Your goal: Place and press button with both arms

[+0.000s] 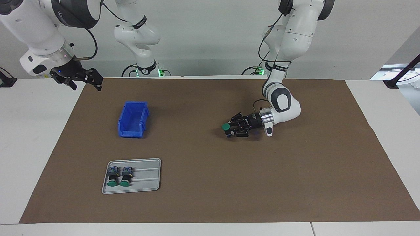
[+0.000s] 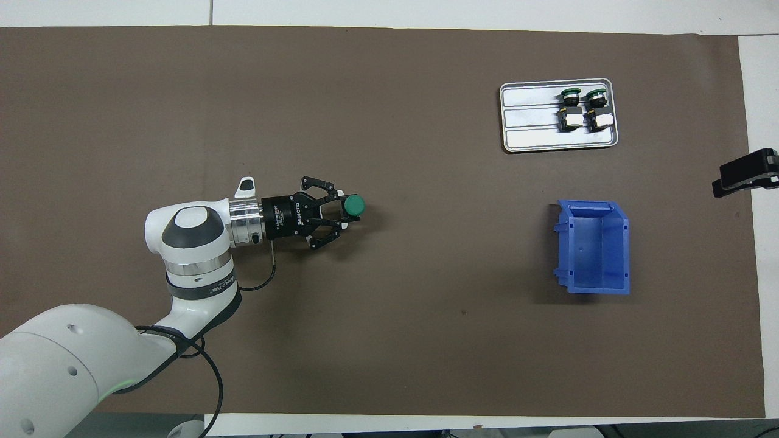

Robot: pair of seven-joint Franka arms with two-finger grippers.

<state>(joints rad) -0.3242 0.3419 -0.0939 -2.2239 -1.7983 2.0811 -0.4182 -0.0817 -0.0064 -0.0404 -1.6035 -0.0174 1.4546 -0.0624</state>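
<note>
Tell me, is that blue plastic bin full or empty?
Empty. The overhead view looks straight into the open-topped blue plastic bin and shows only its bare blue floor; the facing view shows nothing inside either.

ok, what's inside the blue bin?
Nothing shows inside the blue bin: the overhead view shows its bare floor. The facing view hides part of the inside behind its wall nearest the camera.

The left arm reaches low over the brown mat, forearm bent down and wrist turned level. The left gripper (image 1: 229,128) (image 2: 338,213) lies sideways, fingers closed around a green-capped button (image 1: 225,126) (image 2: 353,205). The right arm waits raised; the right gripper (image 1: 82,82) (image 2: 744,176) hangs spread apart over the mat's edge.
</note>
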